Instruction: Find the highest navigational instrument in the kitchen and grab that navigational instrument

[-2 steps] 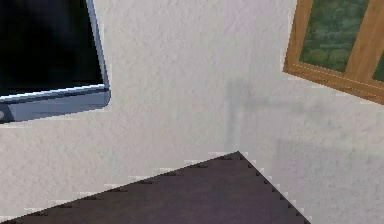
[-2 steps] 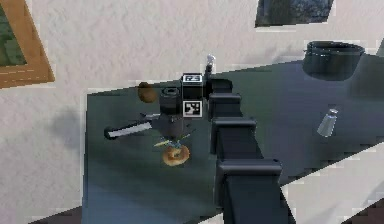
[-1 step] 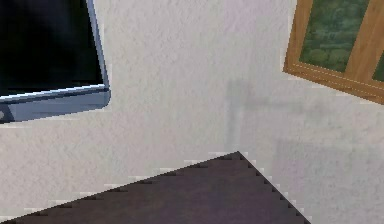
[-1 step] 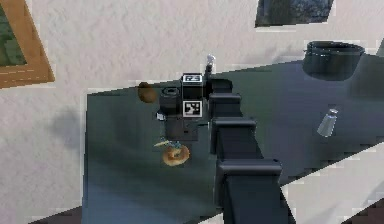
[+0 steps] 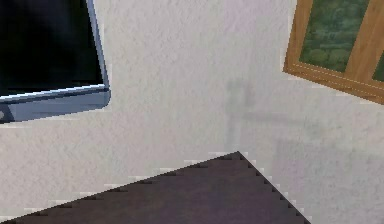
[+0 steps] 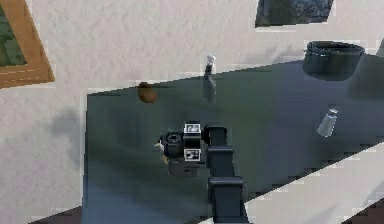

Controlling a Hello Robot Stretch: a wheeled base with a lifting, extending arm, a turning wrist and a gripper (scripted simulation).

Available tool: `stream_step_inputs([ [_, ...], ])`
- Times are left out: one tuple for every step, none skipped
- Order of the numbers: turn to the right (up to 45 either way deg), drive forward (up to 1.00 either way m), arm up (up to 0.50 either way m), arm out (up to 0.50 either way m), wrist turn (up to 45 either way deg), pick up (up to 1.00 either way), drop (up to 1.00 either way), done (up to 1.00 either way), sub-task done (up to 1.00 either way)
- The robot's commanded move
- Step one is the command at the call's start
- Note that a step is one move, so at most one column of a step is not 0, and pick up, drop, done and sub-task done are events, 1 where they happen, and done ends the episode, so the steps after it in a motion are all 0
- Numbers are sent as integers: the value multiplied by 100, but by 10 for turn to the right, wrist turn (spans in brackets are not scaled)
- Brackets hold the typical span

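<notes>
The tool is over the dark counter. Its far end is lost against that surface, so I cannot tell whether it grasps anything. A small rounded brown object sits on the counter beyond the tool, slightly left and apart from it.

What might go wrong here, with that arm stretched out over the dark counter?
The small brown round thing lies at the back of the counter, by the wall; a nudge from the jaws might roll it away. The tall bottle stands nearby and may tip if the arm swings.
</notes>
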Motion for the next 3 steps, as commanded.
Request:
stream_step_inputs([
  [0, 0, 0, 0, 0, 100, 0, 0, 0],
  [0, 0, 10, 0, 0, 0, 0, 0, 0],
  [0, 0, 0, 0, 0, 0, 0, 100, 0],
])
